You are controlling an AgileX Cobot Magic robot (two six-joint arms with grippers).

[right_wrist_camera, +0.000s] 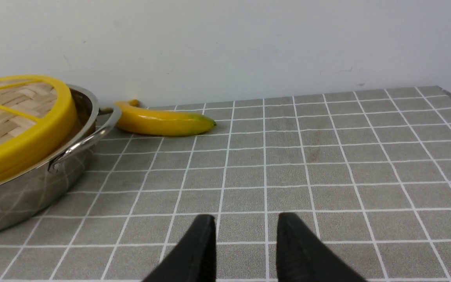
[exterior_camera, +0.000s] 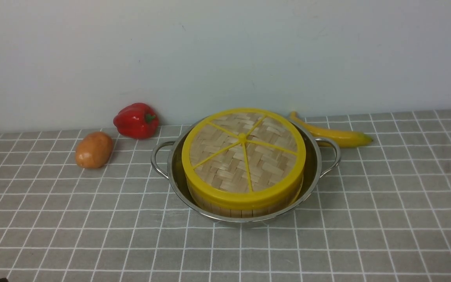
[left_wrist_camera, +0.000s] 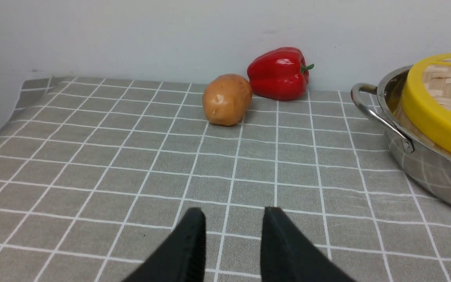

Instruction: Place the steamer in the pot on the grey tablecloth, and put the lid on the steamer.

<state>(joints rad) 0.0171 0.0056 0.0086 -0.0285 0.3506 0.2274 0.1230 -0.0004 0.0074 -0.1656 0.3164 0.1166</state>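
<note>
From the front, you see the lid [exterior_camera: 243, 150] on the steamer [exterior_camera: 245, 203], inside the pot [exterior_camera: 315, 172]. Left wrist: your left gripper [left_wrist_camera: 231, 231] is open, empty. Right wrist: right gripper [right_wrist_camera: 245, 237] too. Keep both away.

- Bench covered by grey tablecloth [exterior_camera: 386, 203] with white grid lines.
- Pot [exterior_camera: 311, 176] at centre, resting on the cloth.
- Potato [exterior_camera: 93, 149] and red pepper [exterior_camera: 136, 120] far left, near the wall.
- Banana [exterior_camera: 337, 135] far right, just behind the pot's handle.

The lid [exterior_camera: 243, 150] hides whatever the steamer [exterior_camera: 245, 206] holds.
</note>
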